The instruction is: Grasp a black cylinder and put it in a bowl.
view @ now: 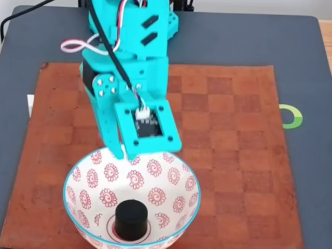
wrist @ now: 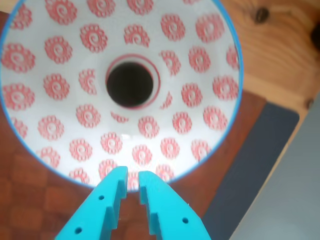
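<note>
Black cylinder (view: 132,219): small, short, matte black, flat top. Stood upright at middle of bowl bottom, inside red ring painted there. Seen from straight above in wrist view (wrist: 129,84) as dark round spot.

Bowl (view: 78,218): big, round, white, light blue rim, red swirl flowers all over inside. Set upright on brown checked board, near front edge in fixed view. In wrist view, bowl (wrist: 60,130) seen from above, rim cut off at top and left.
</note>
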{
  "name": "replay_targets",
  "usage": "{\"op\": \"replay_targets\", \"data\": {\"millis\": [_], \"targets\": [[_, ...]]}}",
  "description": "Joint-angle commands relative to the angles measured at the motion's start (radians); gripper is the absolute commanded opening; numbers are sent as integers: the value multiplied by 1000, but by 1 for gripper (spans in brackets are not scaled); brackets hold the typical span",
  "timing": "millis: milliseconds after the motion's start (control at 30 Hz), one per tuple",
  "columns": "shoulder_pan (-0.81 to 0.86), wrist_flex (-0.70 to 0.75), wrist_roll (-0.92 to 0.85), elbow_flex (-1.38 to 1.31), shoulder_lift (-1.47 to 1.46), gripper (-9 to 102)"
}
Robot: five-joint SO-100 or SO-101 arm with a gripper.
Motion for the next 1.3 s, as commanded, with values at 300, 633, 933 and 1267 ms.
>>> {"op": "replay_targets", "data": {"millis": [300, 633, 933, 1267], "targets": [[11, -6, 87, 535, 505, 0], [-8, -15, 173, 931, 902, 0], [-77, -95, 276, 1276, 1236, 0], [-137, -146, 399, 1609, 1594, 0]]}}
